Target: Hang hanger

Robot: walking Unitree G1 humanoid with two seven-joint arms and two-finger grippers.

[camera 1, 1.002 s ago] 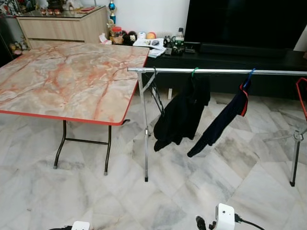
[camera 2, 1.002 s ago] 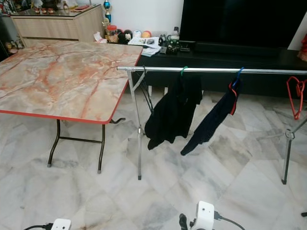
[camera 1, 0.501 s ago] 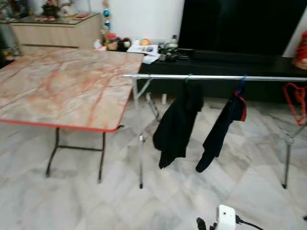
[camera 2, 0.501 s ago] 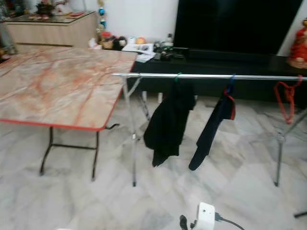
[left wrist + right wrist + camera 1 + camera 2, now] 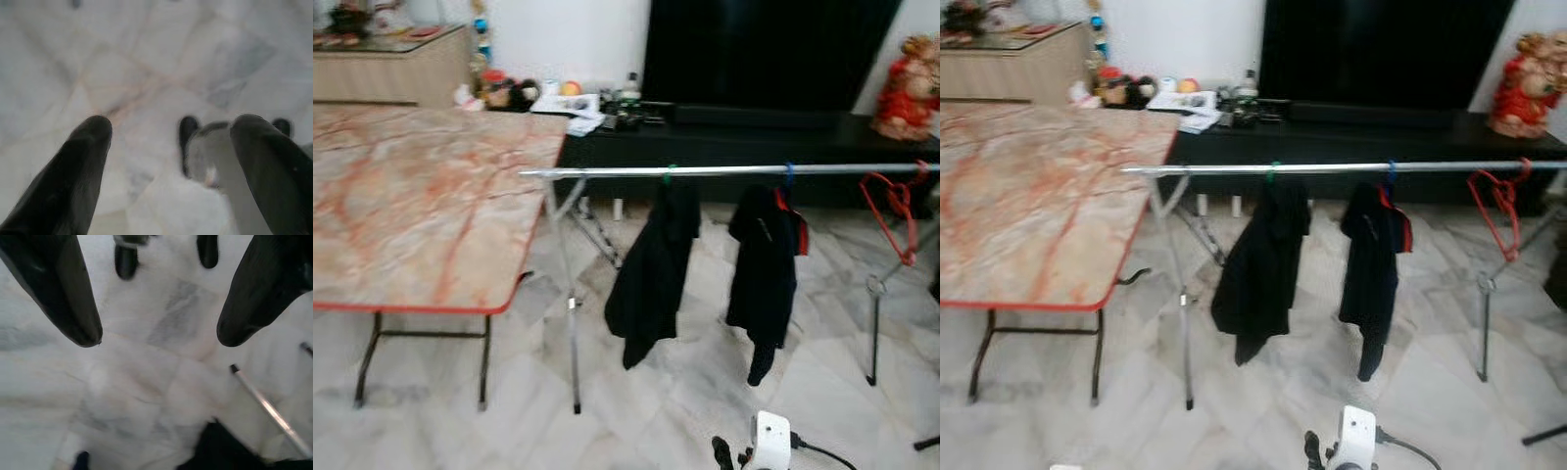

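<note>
Red hanger [image 5: 893,211] hangs empty at right end of rail [image 5: 724,171]. Left gripper [image 5: 171,132], right gripper [image 5: 159,335] spread, empty, over floor. Risk: blurred approach, snagging 2 dark garments [image 5: 653,279].

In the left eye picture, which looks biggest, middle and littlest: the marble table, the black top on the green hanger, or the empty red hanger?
1. marble table: largest by far, though it also stands nearest the camera.
2. black top, on the rail.
3. red hanger: smallest, a thin empty outline near the rail's right end.
</note>
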